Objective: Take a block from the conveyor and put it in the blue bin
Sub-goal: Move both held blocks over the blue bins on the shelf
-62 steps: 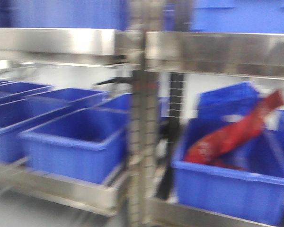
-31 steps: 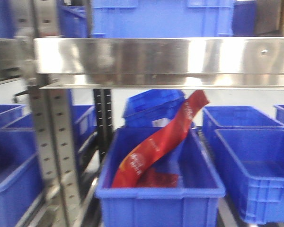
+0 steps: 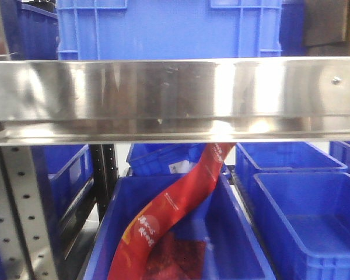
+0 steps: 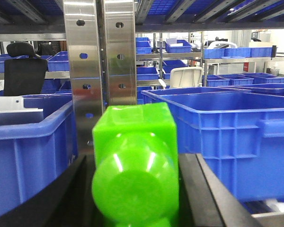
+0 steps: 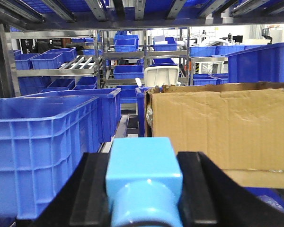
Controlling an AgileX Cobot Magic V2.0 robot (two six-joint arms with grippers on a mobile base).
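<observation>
Our left gripper (image 4: 135,161) is clamped on a green block (image 4: 135,137), with a steel post (image 4: 102,56) behind it. Straight ahead, under a steel shelf (image 3: 175,96), a red bag (image 3: 169,216) leans in a blue bin (image 3: 224,221). Our right gripper (image 5: 144,158) is clamped on a light blue block (image 5: 144,177), left of a cardboard box (image 5: 217,127).

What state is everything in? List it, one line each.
left gripper: shut on green block
right gripper: shut on light blue block
red packet: leaning tilted in middle blue bin, top end past the rim
right blue bin: nothing visible inside
</observation>
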